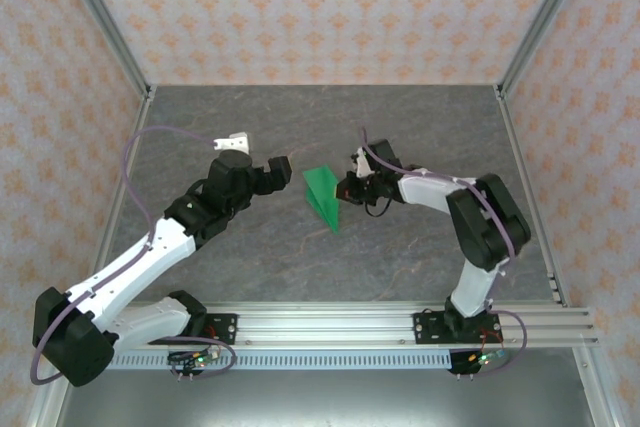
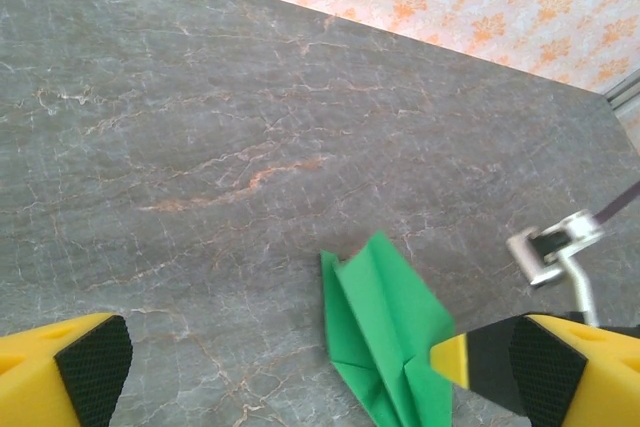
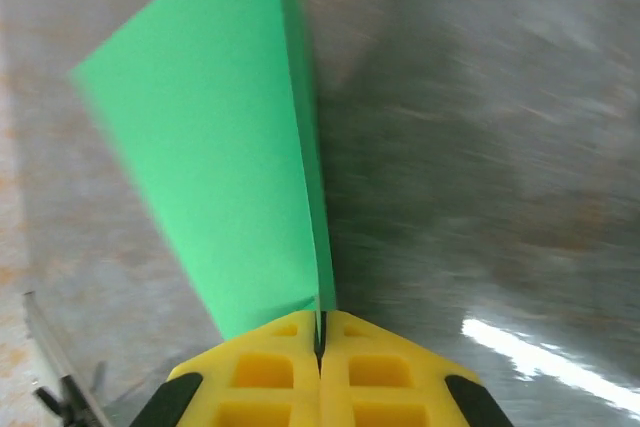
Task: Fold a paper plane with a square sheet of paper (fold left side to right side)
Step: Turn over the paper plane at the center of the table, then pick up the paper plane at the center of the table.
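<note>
Bright green paper (image 1: 322,197), thin and folded to a narrow pointed outline, sits at mid-table over the grey marbled tabletop (image 1: 420,127); its pointed end faces the near rail in the overhead view; the right gripper (image 3: 320,347) is closed on the paper's creased edge, yellow fingers (image 3: 270,372) pressed together; the left gripper (image 1: 255,155) stands just left of the paper, jaws fully spread, holding nothing.

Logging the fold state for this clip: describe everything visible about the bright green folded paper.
The bright green folded paper is thin, plain and matte, folded into a narrow pointed wedge with layered flaps and a lengthwise crease. It sits over the middle of the grey marbled tabletop. The right gripper, shut, pinches one edge. Whether its tip rests on the table is unclear.
</note>
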{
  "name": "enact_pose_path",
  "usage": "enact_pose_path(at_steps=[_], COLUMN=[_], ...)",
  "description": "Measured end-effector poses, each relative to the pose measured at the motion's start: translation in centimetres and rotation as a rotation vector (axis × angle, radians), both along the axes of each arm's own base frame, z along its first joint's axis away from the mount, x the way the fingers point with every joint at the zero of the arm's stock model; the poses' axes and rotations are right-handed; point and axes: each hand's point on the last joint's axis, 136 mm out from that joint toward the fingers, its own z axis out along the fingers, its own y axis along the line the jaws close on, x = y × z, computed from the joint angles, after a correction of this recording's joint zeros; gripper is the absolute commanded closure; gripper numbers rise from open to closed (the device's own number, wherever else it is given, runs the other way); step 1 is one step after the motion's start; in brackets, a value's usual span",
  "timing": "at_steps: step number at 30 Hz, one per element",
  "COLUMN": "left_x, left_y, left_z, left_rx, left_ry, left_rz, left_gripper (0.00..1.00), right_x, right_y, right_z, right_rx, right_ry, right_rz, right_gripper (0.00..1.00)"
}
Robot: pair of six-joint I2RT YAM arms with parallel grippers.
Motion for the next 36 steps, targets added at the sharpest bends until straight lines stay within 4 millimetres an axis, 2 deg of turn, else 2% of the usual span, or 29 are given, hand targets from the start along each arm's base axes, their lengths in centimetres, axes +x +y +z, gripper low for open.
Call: enact_pose_path(at_steps=[2,4,8,12,16,20,23,27,36], left_x=[-0.1,-0.1,-0.3,-0.3,-0.4,-0.4,-0.4,-0.4,-0.5], left_y=[0.0,0.1,0.4,0.8,1.1,1.3,1.3,1.3,1.3], left_z=[0.2,0.5,1.1,1.5,1.2,0.9,1.0,1.0,1.1], left_rx=[0.001,0.0,0.002,0.008,0.016,0.02,0.019,0.018,0.017], left_ry=[-0.006,-0.013,-0.034,-0.05,-0.05,-0.047,-0.049,-0.05,-0.054], left_rz=[-0.002,-0.002,0.004,0.02,0.032,0.037,0.037,0.037,0.037], left_gripper=[0.01,0.01,0.0,0.0,0.0,0.01,0.01,0.01,0.0], right_x=[-0.2,-0.3,-0.1,-0.1,-0.8,-2.6,-3.2,-3.4,-3.3], right_y=[-1.1,-1.7,-3.2,-4.6,-3.0,-1.0,-0.2,-0.1,0.0], right_z=[-1.7,-2.0,-1.0,1.4,3.6,3.6,2.6,0.9,-0.4], right_rx=[-0.044,-0.08,-0.202,-0.357,-0.411,-0.43,-0.449,-0.477,-0.494], right_ry=[0.038,0.034,-0.012,-0.082,-0.142,-0.141,-0.114,-0.075,-0.038], right_rz=[-0.02,-0.02,-0.025,-0.018,0.036,0.1,0.125,0.138,0.134], right_gripper=[0.73,0.63,0.5,0.48,0.42,0.38,0.38,0.4,0.64])
